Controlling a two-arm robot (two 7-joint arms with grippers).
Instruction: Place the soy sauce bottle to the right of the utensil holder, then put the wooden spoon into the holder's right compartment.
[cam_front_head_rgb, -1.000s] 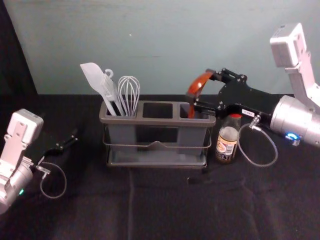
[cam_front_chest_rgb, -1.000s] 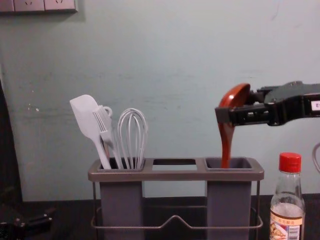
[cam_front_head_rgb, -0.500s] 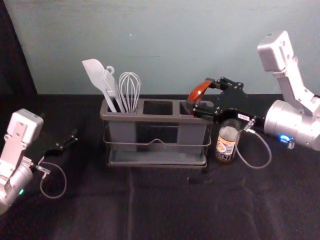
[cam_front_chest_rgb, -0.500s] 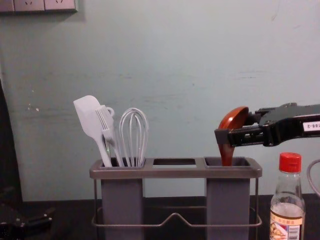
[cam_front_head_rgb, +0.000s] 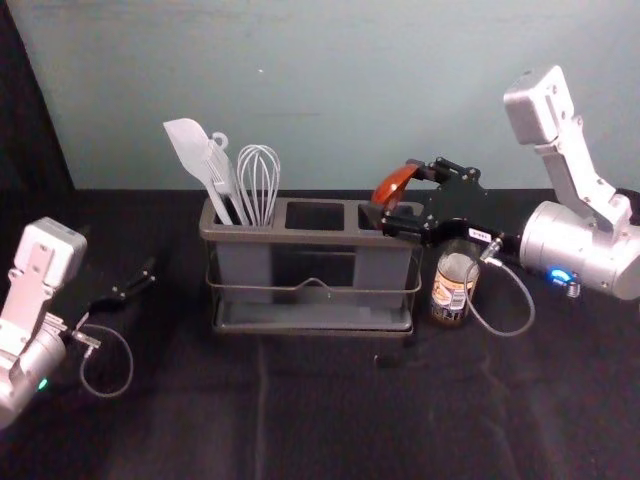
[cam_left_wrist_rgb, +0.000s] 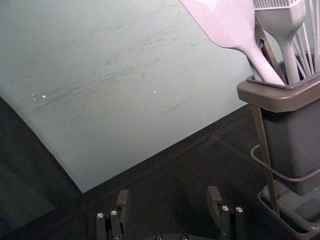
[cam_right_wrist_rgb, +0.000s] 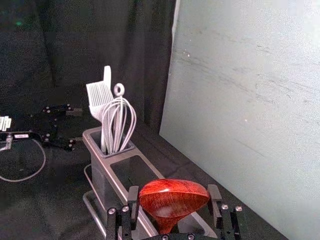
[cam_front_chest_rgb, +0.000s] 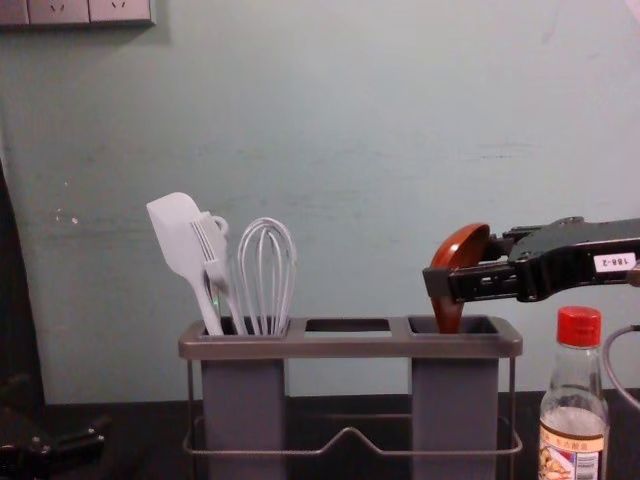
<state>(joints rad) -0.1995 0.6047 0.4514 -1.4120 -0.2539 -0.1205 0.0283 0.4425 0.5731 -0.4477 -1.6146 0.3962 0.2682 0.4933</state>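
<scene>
The glossy reddish-brown wooden spoon (cam_front_chest_rgb: 462, 246) stands bowl up, its handle in the right compartment of the grey utensil holder (cam_front_chest_rgb: 350, 347), which has a smooth rim and a thin wire frame. The right claw (cam_front_chest_rgb: 466, 264) grips the bowl above that compartment; its white sticker bears small characters. Just right of the holder, the red-capped clear glass soy sauce bottle (cam_front_chest_rgb: 573, 395) stands upright, its label (cam_front_chest_rgb: 571, 456) showing a food picture, barcode and characters too small to read. A pale spatula (cam_front_chest_rgb: 173, 232), ribbed brush (cam_front_chest_rgb: 213, 255) and looped whisk (cam_front_chest_rgb: 267, 270) share the left compartment. Over the tabletop (cam_front_head_rgb: 320, 410), draped in black cloth, the parked left claw (cam_front_head_rgb: 118, 254) sits released, off the holder's left side.
</scene>
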